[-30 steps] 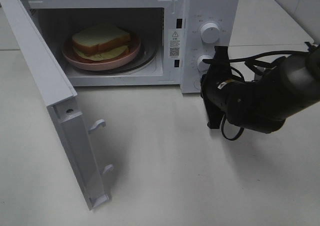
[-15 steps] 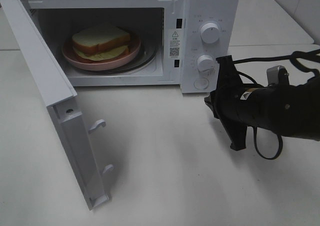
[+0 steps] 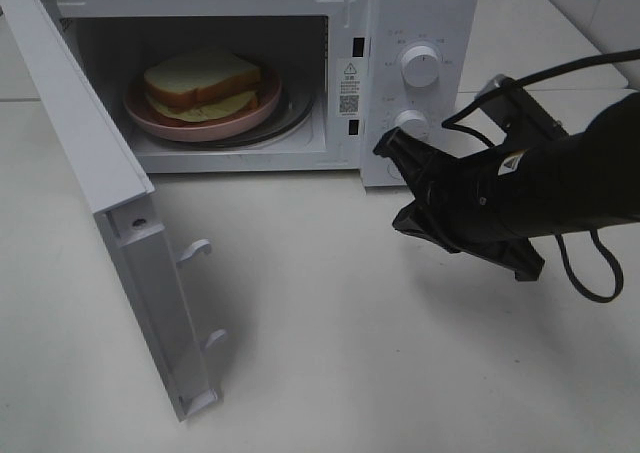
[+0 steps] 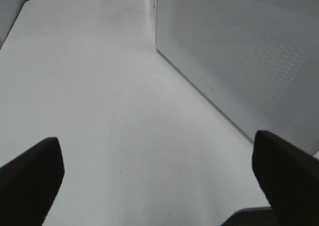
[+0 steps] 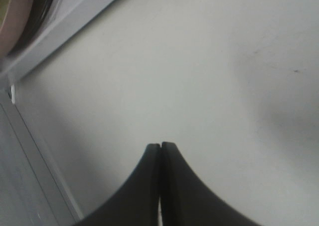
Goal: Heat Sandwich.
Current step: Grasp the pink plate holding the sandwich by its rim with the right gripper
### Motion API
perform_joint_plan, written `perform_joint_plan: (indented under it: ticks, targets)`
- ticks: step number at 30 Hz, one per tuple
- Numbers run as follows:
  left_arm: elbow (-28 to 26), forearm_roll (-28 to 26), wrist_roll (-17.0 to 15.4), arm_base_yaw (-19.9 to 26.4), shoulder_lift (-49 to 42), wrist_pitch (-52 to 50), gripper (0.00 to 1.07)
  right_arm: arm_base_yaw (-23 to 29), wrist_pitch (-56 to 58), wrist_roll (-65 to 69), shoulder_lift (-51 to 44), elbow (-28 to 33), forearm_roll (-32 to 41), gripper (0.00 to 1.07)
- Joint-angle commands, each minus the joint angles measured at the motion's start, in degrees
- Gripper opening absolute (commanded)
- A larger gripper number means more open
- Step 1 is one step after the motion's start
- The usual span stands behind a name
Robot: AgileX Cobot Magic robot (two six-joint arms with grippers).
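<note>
We see the sandwich [image 3: 203, 81] on its pink plate [image 3: 200, 125] inside the microwave [image 3: 420, 13], in the upper left of the high view. The door [image 3: 100, 173] stands open, so we judge closing comes next. Our right gripper [image 3: 386, 146], jaws pressed together and empty, hovers right of centre, suited to pushing. Our left gripper [image 4: 157, 173] gapes wide, holding nothing.

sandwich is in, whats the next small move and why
Probably swing the door shut with the left gripper, which is open beside its outer face. The sandwich already sits on the plate inside, and the right gripper is shut and empty by the lower knob.
</note>
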Motion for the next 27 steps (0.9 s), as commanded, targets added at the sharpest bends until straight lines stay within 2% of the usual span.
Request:
perform_joint_plan:
  ticks: [1, 8, 13, 19, 21, 27]
  targets:
    - [0.1, -0.4, -0.5, 0.2, -0.3, -0.2, 0.97, -0.3, 6.9, -7.0, -0.7, -2.8, -2.2, 0.0]
    - [0.1, -0.4, -0.5, 0.2, -0.3, -0.2, 0.97, -0.3, 16.2, -14.2, -0.7, -7.4, -7.0, 0.0]
    - [0.1, -0.4, -0.5, 0.2, -0.3, -0.2, 0.97, -0.3, 23.8, -24.1, -0.7, -10.5, -9.4, 0.0]
    - [0.1, -0.4, -0.5, 0.2, -0.3, -0.2, 0.97, -0.3, 34.1, -39.1, -0.7, -13.5, -9.5, 0.0]
    - [0.1, -0.4, -0.5, 0.2, -0.3, -0.2, 0.97, -0.3, 40.6, -51.2, -0.7, -14.9, -9.6, 0.0]
    - [0.1, -0.4, -0.5, 0.2, -0.3, -0.2, 0.97, -0.3, 48.2, -67.2, -0.7, -16.2, -10.0, 0.02]
